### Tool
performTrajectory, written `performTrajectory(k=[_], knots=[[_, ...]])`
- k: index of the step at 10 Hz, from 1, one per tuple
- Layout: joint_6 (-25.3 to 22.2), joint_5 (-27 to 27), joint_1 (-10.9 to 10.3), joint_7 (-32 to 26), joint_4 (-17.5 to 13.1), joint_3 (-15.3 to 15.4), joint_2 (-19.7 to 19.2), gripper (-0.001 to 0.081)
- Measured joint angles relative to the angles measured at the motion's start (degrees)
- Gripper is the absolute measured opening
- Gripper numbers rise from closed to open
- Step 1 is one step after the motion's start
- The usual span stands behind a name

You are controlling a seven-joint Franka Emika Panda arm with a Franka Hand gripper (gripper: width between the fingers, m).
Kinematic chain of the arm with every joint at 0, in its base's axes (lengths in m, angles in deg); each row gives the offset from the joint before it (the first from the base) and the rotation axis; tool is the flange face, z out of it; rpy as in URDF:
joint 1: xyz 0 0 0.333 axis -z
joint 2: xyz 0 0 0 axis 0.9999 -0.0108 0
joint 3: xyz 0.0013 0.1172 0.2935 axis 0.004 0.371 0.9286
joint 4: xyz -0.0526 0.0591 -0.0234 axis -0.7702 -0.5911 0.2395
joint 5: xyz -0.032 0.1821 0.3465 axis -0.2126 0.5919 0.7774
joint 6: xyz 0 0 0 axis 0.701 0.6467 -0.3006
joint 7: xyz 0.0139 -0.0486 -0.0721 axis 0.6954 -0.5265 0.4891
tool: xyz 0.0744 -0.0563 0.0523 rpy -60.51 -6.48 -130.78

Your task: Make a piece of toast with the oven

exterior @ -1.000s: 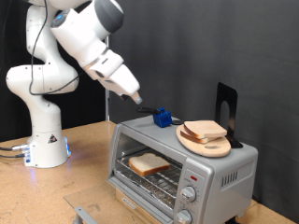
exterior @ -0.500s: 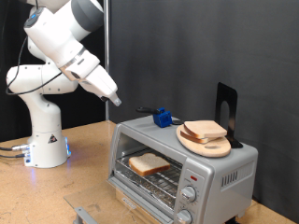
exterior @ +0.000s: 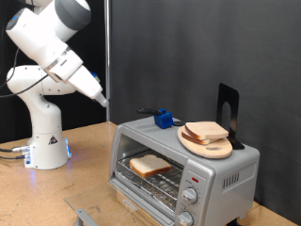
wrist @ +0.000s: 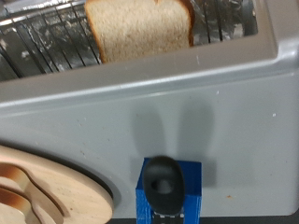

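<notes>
Your gripper [exterior: 103, 99] hangs in the air, well off the oven [exterior: 179, 160] toward the exterior view's left. You cannot tell how wide its jaws stand, and nothing shows between them. Below the jaws and toward the exterior view's right, the piece of toast [exterior: 150, 166] lies on the wire rack [exterior: 150, 179] inside. Two other bread slices sit stacked on the wooden plate [exterior: 205, 145] atop the oven, beside a blue block [exterior: 166, 119].

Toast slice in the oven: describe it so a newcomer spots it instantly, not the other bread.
Find the silver toaster oven on the wooden table. Look inside its open front: the piece of toast lies flat on the wire rack. The other bread sits on a round wooden plate on the oven's roof.
</notes>
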State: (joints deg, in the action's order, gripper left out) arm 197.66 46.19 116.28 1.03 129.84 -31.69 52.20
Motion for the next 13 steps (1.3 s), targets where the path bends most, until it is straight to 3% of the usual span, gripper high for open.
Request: performTrajectory(k=[2, 4, 7, 8, 9, 11, 13], knots=[[-0.57, -0.21, 0.31, -0.09, 0.0, -0.38, -0.03, 0.0808], [-11.37, -3.87, 1.33, 8.11, -1.62, -1.69, -1.64, 0.0808], [-25.78, -5.16, 5.45, 19.05, -4.87, -7.5, -7.9, 0.0808], [-29.35, -5.23, 6.32, 22.41, -6.66, -8.47, -10.99, 0.0808], [-28.0, -5.23, 6.26, 20.52, -6.45, -8.21, -10.66, 0.0808], [-34.81, -6.51, 6.5, 29.92, -7.28, -8.39, -11.65, 0.0808], [-41.93, -3.1, 7.9, 39.73, -9.19, -10.86, -15.0, 0.0808]])
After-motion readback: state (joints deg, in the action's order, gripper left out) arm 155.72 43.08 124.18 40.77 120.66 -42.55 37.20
